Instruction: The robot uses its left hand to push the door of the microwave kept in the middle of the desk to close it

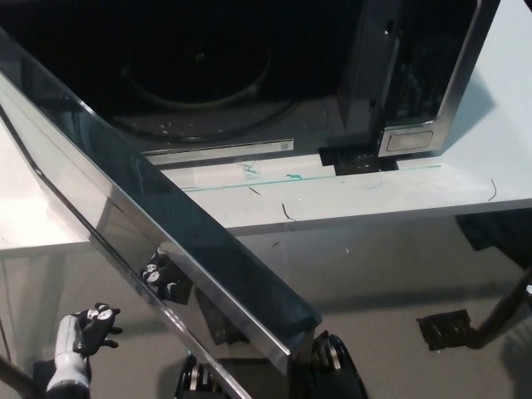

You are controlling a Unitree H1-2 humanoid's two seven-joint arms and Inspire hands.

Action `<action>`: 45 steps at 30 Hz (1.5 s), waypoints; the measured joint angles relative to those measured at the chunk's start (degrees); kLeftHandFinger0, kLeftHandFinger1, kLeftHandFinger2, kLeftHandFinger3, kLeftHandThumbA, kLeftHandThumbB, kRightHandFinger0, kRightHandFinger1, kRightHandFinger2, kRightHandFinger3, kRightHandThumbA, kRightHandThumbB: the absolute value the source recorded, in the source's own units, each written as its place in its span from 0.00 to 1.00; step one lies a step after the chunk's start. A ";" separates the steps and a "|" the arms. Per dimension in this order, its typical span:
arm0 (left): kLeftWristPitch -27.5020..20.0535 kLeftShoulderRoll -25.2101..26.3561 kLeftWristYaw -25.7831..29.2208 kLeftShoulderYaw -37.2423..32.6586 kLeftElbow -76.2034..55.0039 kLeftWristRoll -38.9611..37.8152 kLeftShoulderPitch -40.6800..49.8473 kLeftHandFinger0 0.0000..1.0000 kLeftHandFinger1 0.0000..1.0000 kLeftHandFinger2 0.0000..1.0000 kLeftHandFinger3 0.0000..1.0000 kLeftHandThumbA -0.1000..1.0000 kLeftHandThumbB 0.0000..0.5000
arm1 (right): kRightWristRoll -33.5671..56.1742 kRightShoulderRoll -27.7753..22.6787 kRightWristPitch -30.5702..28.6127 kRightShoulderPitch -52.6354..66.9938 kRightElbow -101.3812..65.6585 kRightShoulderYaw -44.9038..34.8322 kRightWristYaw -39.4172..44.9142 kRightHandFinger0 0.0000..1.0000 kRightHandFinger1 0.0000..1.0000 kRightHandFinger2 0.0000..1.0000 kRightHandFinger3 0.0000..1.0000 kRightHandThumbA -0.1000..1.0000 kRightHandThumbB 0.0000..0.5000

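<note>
One microwave (249,75) at the far edge of the counter (374,195), one open door (166,241) reaching over the near edge, one round turntable (199,71) inside, one control panel (424,75), one hand (91,328) visible

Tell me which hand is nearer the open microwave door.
Left. The left hand hangs just below the door, beside its outer face, not clearly touching. The right hand is out of view.
</note>
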 measured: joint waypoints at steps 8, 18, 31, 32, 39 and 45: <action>0.28 -4.36 0.98 0.04 -16.59 0.17 9.20 0.16 0.24 0.40 0.51 0.14 0.00 | 0.34 -0.26 -0.93 -0.25 0.20 0.13 -0.01 0.63 0.70 0.81 0.91 0.27 0.43; -6.09 -4.11 1.10 -1.99 -35.44 4.46 19.64 0.00 0.00 0.00 0.15 0.32 0.00 | 0.34 -0.94 -1.46 -0.23 0.48 0.18 -0.14 0.65 0.68 0.80 0.90 0.21 0.40; -17.23 1.85 2.49 -8.69 -42.95 12.57 14.28 0.00 0.00 0.00 0.08 0.47 0.00 | 0.35 -0.89 -1.37 -0.02 0.43 0.25 -0.13 0.77 0.78 0.88 0.97 0.24 0.38; -18.46 2.26 2.40 -9.59 -44.58 13.61 12.86 0.00 0.00 0.00 0.08 0.47 0.00 | 0.46 -0.91 -1.40 -0.02 0.45 0.18 -0.03 0.76 0.77 0.88 0.96 0.25 0.38; -23.08 2.65 1.02 -13.94 -48.70 18.84 5.12 0.00 0.00 0.01 0.02 0.57 0.00 | 0.80 -1.01 -1.47 -0.04 0.42 0.12 -0.01 0.74 0.77 0.85 0.90 0.26 0.41; -24.86 2.95 0.21 -18.03 -49.86 22.47 0.55 0.00 0.00 0.00 0.02 0.58 0.00 | 0.98 -1.22 -1.32 -0.04 0.19 0.09 -0.26 0.71 0.73 0.80 0.92 0.28 0.43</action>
